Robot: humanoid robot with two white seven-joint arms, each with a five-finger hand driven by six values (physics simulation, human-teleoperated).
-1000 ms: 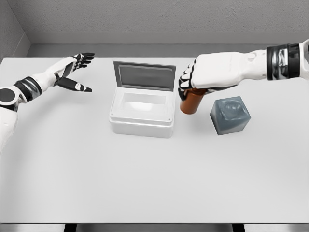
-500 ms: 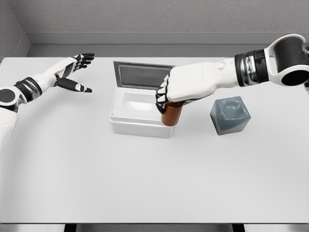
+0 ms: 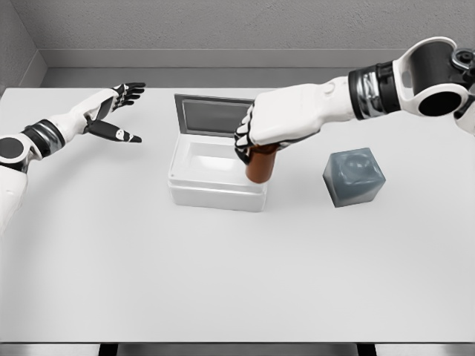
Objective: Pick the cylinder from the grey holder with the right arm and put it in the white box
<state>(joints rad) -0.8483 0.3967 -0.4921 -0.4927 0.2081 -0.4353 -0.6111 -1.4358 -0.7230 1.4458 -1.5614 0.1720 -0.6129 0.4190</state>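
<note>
My right hand (image 3: pixel 256 144) is shut on the brown cylinder (image 3: pixel 260 165), which hangs upright over the right edge of the white box (image 3: pixel 217 189). The box stands open at the table's middle, its grey-lined lid (image 3: pixel 217 116) raised at the back. The grey holder (image 3: pixel 354 176) sits to the right of the box with its top socket bare. My left hand (image 3: pixel 115 111) hovers at the far left with fingers spread, holding nothing.
The white table (image 3: pixel 223 282) stretches wide in front of the box and holder. A grey wall runs along the table's far edge.
My right hand has carried the cylinder leftward from beside the holder to the box's right rim, rising slightly in the last half second. The left arm has not moved.
</note>
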